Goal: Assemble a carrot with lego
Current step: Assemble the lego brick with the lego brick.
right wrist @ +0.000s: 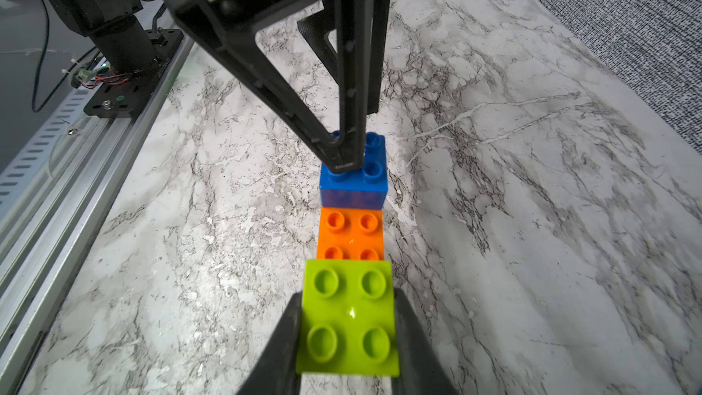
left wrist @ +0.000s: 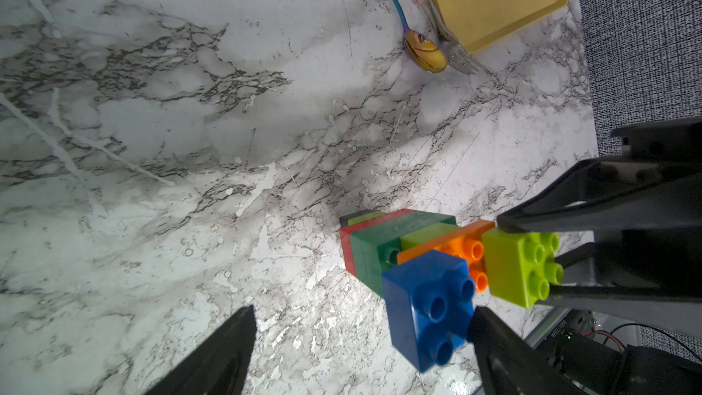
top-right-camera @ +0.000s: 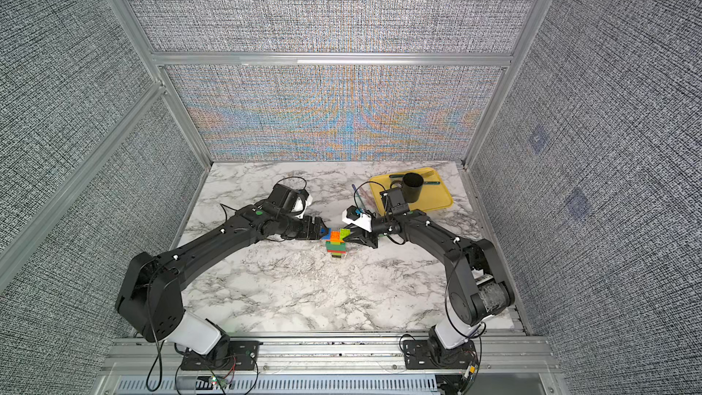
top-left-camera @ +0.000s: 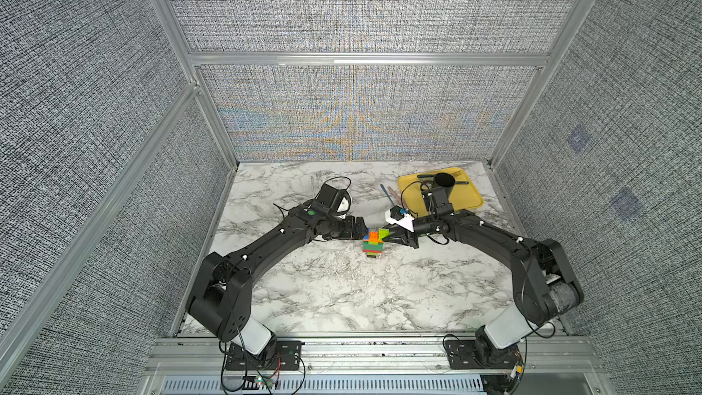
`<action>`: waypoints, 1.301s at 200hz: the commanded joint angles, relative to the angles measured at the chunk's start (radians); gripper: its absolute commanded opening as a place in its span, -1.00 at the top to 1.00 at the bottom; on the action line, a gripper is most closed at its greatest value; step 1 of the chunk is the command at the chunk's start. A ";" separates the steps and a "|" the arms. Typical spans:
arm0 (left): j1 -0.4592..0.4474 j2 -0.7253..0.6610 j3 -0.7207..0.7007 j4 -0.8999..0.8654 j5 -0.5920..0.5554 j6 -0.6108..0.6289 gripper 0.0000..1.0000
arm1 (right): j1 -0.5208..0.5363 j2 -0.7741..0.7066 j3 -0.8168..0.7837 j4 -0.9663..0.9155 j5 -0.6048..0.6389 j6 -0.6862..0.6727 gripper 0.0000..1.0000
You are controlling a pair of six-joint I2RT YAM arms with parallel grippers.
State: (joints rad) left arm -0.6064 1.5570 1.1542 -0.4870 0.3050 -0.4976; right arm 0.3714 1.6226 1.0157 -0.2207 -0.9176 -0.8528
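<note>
The lime brick at my right fingers is smooth, glossy plastic, like the blue brick beyond them. The fingers are matt black; the table beneath looks like polished marble.

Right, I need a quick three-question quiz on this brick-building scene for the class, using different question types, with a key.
1. True or false: the left gripper is open.
2. Which colour of brick does the right gripper hold? A blue, B lime, C red.
3. Name what stands on the yellow tray.
Key: 1 true; 2 B, the lime brick; 3 the black mug.
</note>
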 commanded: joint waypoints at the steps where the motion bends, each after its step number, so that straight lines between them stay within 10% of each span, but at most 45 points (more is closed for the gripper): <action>1: 0.001 -0.004 -0.004 -0.016 -0.014 0.005 -0.82 | 0.007 -0.008 -0.005 -0.016 0.052 0.025 0.81; 260: 0.000 -0.005 0.004 -0.022 -0.011 0.014 -0.82 | -0.025 0.014 0.032 -0.126 0.062 -0.040 0.77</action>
State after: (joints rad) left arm -0.6083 1.5501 1.1534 -0.4915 0.3065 -0.4953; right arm 0.3489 1.6337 1.0420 -0.2741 -0.8959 -0.8673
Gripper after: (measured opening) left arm 0.908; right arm 0.308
